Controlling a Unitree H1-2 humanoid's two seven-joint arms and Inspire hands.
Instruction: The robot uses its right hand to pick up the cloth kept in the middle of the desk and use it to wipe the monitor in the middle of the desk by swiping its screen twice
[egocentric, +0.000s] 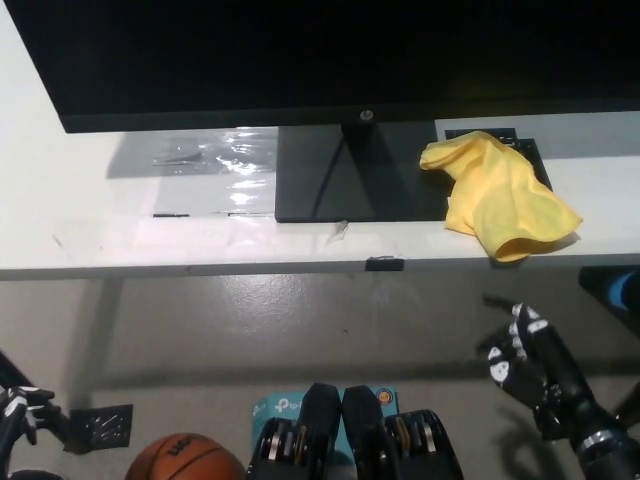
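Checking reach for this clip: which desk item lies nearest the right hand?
The yellow cloth, crumpled at the desk's front edge, above the open black right hand; the monitor sits farther back.

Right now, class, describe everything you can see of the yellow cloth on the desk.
The yellow cloth is soft, thin-looking fabric, crumpled into loose folds rather than spread flat. It lies on the white desk in front of the monitor's right half, its left part overlapping the black monitor base and covering part of a dark object behind it. Its lower corner reaches near the desk's front edge. Nothing holds it; the black right hand hangs below the desk, apart from it.
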